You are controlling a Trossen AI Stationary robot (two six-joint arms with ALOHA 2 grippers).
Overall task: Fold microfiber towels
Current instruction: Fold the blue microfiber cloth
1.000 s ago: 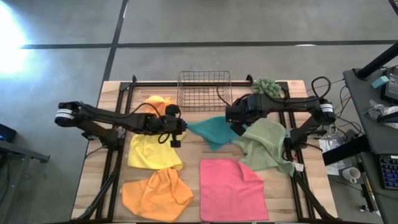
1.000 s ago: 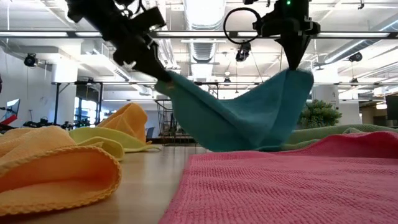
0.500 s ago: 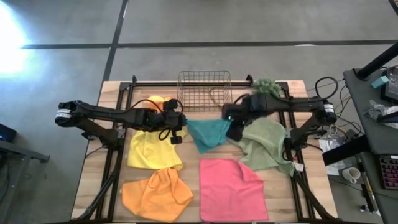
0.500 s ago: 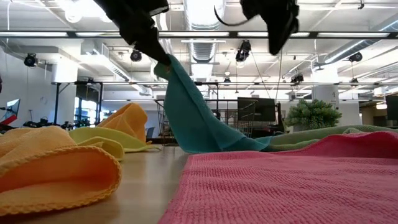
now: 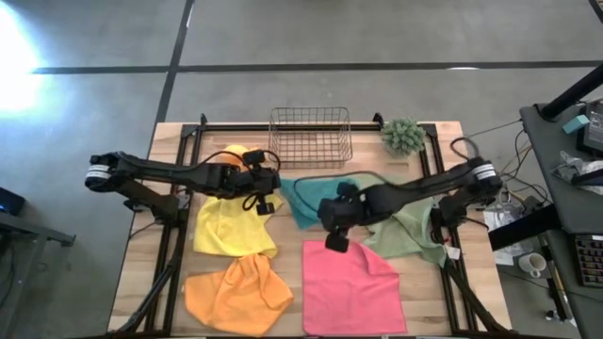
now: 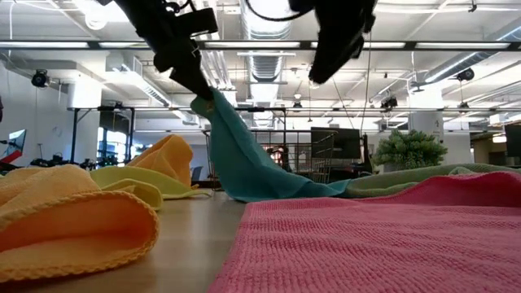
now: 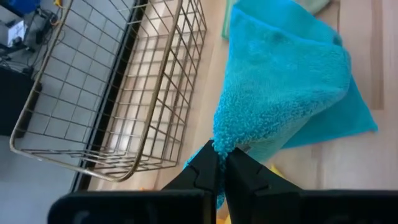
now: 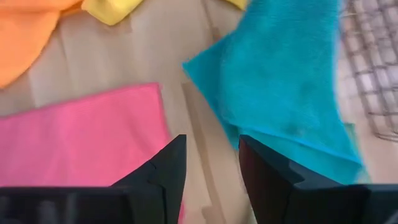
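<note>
Currently the left gripper point(image 5: 267, 201) pinches one teal towel point(image 5: 311, 196) corner aloft while the right gripper point(image 5: 334, 229), at four o'clock, hangs spread and empty, so the unsupported cloth could bunch.

A teal towel point(image 5: 306, 196) hangs lifted by one corner, its rest trailing on the table's middle. A yellow towel point(image 5: 231, 229) lies beside it, an orange one point(image 5: 237, 294) below, another orange point(image 5: 234, 154) behind. Pink point(image 5: 350, 288) lies flat; olive green point(image 5: 407, 229) is rumpled.
</note>
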